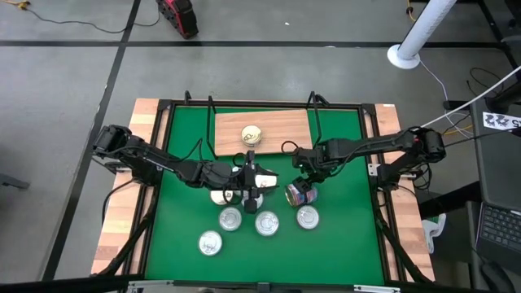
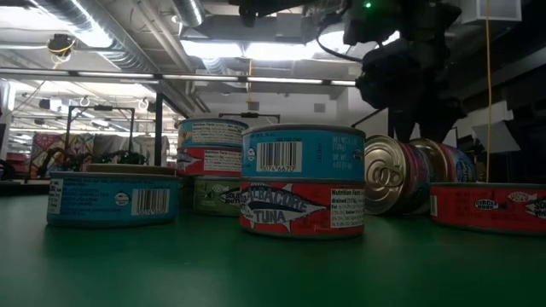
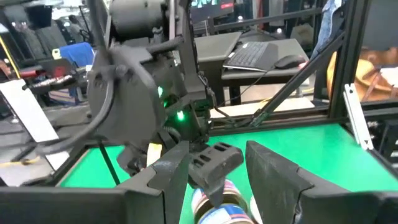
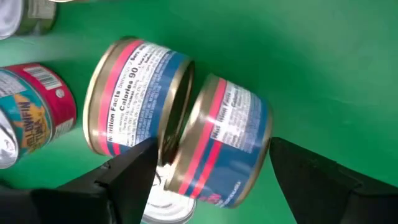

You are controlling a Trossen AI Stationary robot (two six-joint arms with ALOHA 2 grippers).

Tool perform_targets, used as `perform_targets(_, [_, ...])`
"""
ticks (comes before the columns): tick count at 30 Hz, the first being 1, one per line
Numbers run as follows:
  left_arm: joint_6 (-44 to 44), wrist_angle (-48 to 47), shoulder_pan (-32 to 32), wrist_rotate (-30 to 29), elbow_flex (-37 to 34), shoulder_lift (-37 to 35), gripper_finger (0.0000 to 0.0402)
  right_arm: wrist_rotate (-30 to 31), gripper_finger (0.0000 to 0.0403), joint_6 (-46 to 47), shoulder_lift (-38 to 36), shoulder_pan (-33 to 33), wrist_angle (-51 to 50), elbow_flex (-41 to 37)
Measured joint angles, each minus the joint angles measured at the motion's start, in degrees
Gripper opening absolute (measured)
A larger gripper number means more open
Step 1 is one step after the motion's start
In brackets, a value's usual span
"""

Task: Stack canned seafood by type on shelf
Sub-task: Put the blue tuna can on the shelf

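Note:
The shelf point(image 1: 281, 126) lies at the far middle of the green mat with one tin point(image 1: 252, 134) standing on it. Two pink-and-blue tins point(image 4: 224, 143) point(image 4: 137, 99) lie on their side walls, one leaning against the other, also seen in the high view point(image 1: 301, 194) and the low view point(image 2: 401, 175). My right gripper point(image 4: 211, 158) point(image 1: 306, 181) points down over them, open, one finger on either side of the nearer tipped tin. My left gripper point(image 3: 217, 171) point(image 1: 251, 187) hangs level above the mat's middle, open, nothing between its fingers.
Several tins stand lid up toward the near edge point(image 1: 230, 218) point(image 1: 267, 222) point(image 1: 307, 216) point(image 1: 210, 242). The low view shows a blue tin stacked on a red tuna tin point(image 2: 303, 183) and a taller stack point(image 2: 212, 166) behind. A black frame point(image 1: 163, 155) rims the mat.

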Motion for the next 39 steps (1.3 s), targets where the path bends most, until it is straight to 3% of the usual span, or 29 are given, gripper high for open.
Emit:
perform_targets(15, [6.49,0.1,0.0,-0.02,0.0,0.0,0.0155,-1.51,0.0308,-0.05,1.0,0.0,-1.5,0.07])
perform_targets(35, [6.54,0.09,0.0,-0.02,0.01,0.02,0.0155,-0.52,0.0307,-0.21,1.49,0.0,-3.35,-0.13])
perform_targets(39, [6.54,0.09,0.0,-0.02,0.0,0.02,0.0155,-0.53,0.029,-0.23,1.48,0.0,-3.27,-0.11])
